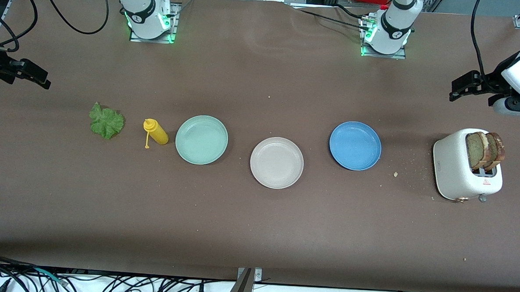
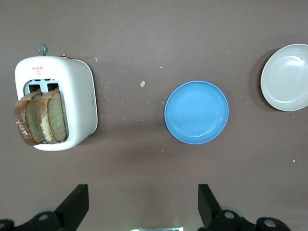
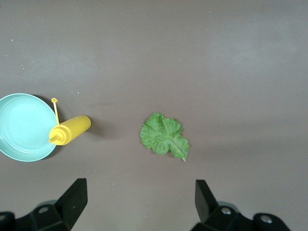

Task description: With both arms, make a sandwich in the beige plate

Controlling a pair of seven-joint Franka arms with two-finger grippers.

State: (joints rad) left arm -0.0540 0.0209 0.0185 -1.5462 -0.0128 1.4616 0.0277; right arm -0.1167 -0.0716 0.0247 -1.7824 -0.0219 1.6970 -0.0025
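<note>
Both claws hang wide open and empty, the left claw (image 2: 139, 207) over the worktop near the white toaster (image 1: 461, 170), whose two brown bread slices (image 1: 485, 150) could tear if pinched askew, the round beige plate (image 1: 277, 162) bare.

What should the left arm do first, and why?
Probably lower the left gripper, fingers open and holding nothing, toward the two toast slices standing in the white toaster. The beige plate is bare, so a slice likely goes down first. The lettuce leaf lies untouched below the open right gripper, which waits.
</note>
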